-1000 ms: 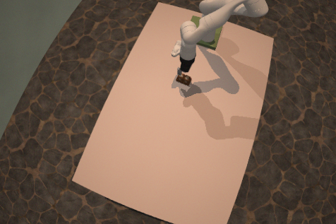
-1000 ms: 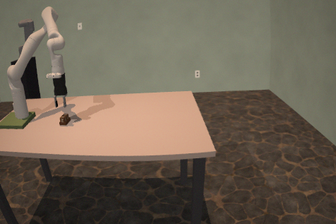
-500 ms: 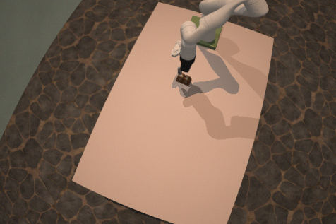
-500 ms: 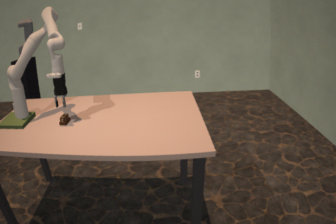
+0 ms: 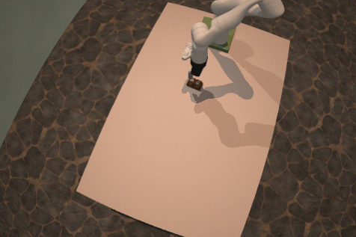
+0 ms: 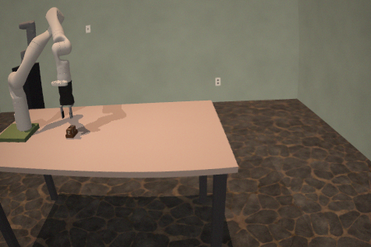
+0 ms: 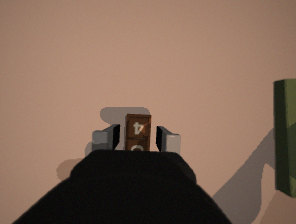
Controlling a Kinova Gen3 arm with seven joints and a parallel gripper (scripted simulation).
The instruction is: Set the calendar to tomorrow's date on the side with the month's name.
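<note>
From the exterior view I have the pink table running left to right in front of me, its dark legs standing on the stone-patterned floor. Well in from the near edge, toward the left end, the calendar sits on the table as a small brown block, casting a short shadow to its right. I can make out a pale mark on its near face, but it is too small there to read.

Just behind the calendar and above it hangs the gripper, pointing straight down on its black wrist section. The fingertips are above the table and clear of the calendar. My jaws are spread wide with nothing between them.

Through the wrist camera I look down past the black gripper body and see one brown cube in the gap between the two grey fingers, with daylight on either side of it. Its top face carries a white 4, seen upside down from this angle. A second cube face shows just below it at the edge of the gripper body, its digit mostly hidden.

In the top view the calendar lies directly under the gripper, in the far half of the table.

Farther off to the left, the white arm rises from a green base plate and folds over at its elbow. Behind it stand a dark cabinet and the green wall with two white outlets.
</note>
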